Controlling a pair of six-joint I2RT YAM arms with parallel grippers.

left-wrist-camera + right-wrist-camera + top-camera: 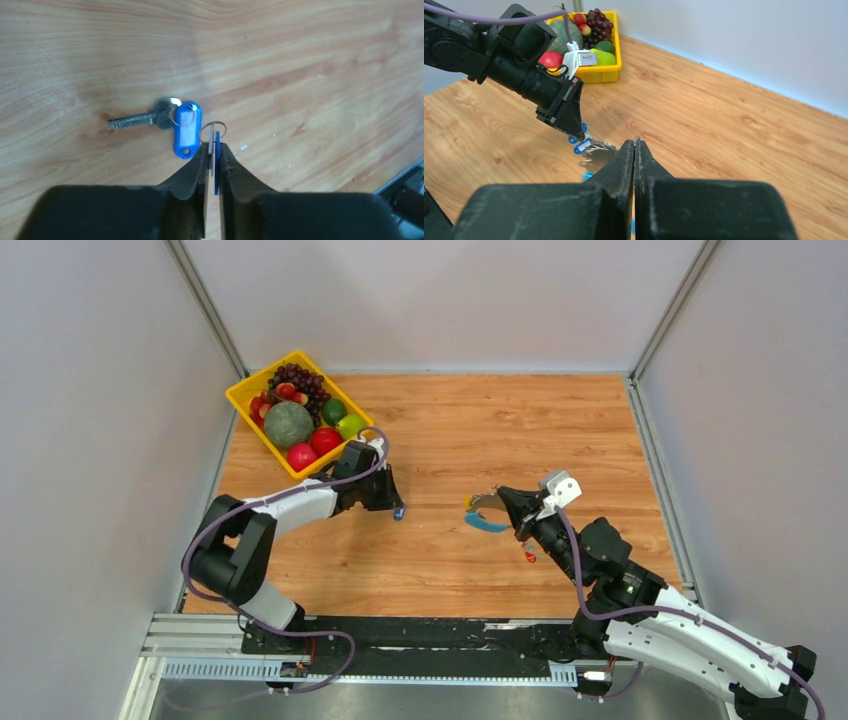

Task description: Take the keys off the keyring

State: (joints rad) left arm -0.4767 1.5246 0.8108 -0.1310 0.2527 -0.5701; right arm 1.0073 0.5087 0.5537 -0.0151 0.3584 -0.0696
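Leftward, yellow basket (250, 378), melon (288, 424), grapes (300, 376) inside, keys (137, 120) outside

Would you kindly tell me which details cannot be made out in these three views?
Left wrist: the flat blue plastic tag in the left gripper is edge-on, mostly hidden by the fingers.
Right wrist: closed fingers hide whatever the right gripper pinches; the silvery shape beyond is blurred.
Top external: the small red item beside the right arm is too small to identify.
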